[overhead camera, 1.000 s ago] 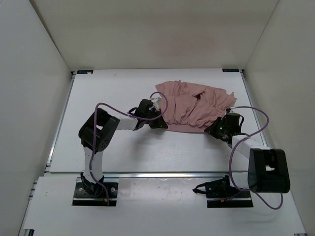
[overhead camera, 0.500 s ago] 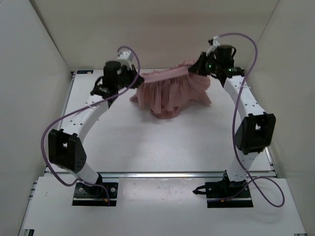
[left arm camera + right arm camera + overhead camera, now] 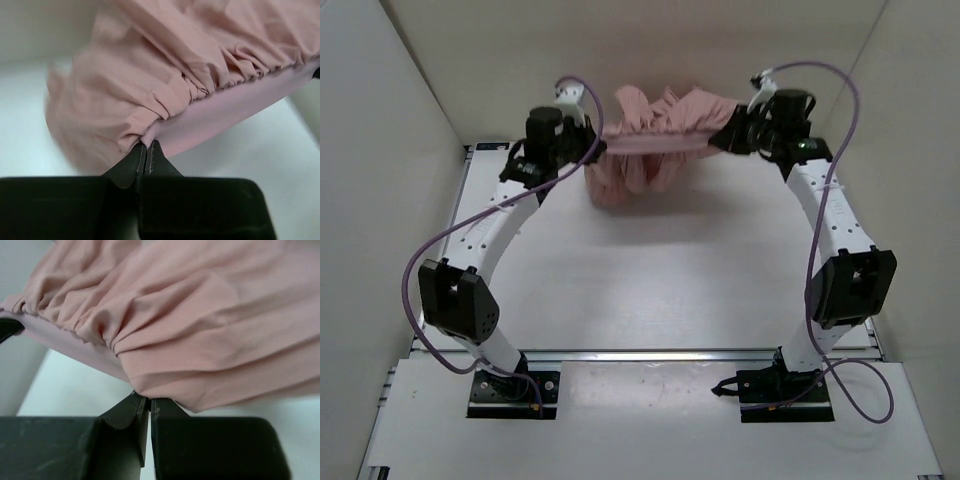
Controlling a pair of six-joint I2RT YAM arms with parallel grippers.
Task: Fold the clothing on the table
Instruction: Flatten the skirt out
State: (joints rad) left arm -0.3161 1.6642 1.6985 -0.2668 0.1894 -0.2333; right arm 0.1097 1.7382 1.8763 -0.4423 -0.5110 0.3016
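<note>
Both your arms are up and reaching over the far end of the worktop (image 3: 650,290). The clothing (image 3: 655,140) is strung between them, lifted above that far end.

Left jaws: clamped tight on the clothing. In the left wrist view you see the fingertips (image 3: 141,156) pressed together, with a pinch of pink fabric caught right where the gathered band (image 3: 220,80) begins.

Right jaws: same story, closed hard on the clothing. The fingertips (image 3: 159,407) meet in the right wrist view, and the pink fabric comes straight off their tips.

From the overhead camera, the left arm (image 3: 490,230) rises from the worktop's near left side and the right arm (image 3: 825,215) from its near right side. Both sets of jaws sit high over the worktop's back edge. The band runs taut between them as a smooth pink strip. Pleated fabric bunches up above it, and a fuller bundle hangs down below it over the middle of the worktop's far end.

Whether the lowest folds touch the worktop or hang just clear of it, you can't tell from here. The fabric is wrinkled and heavily gathered along the band, and in the left wrist view its hanging edge is blurred. Purple cables (image 3: 440,250) loop off both arms above the worktop's sides.
</note>
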